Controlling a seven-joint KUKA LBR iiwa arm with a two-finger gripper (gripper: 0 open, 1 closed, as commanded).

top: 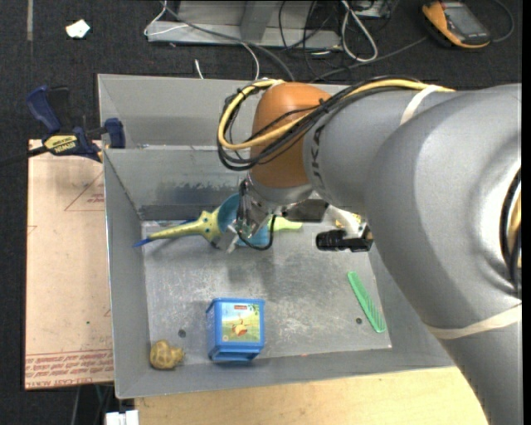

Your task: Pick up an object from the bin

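my gripper is down on the blue-and-yellow long-tailed toy by the bin's far wall, spread or pinching i cannot tell, and an off-centre lift could let it slip.

Beyond the hand lies a dark carpeted floor crossed by black cables. A grey flat case rests there, a white paper scrap farther to the view's left, an orange-and-black device to its right.
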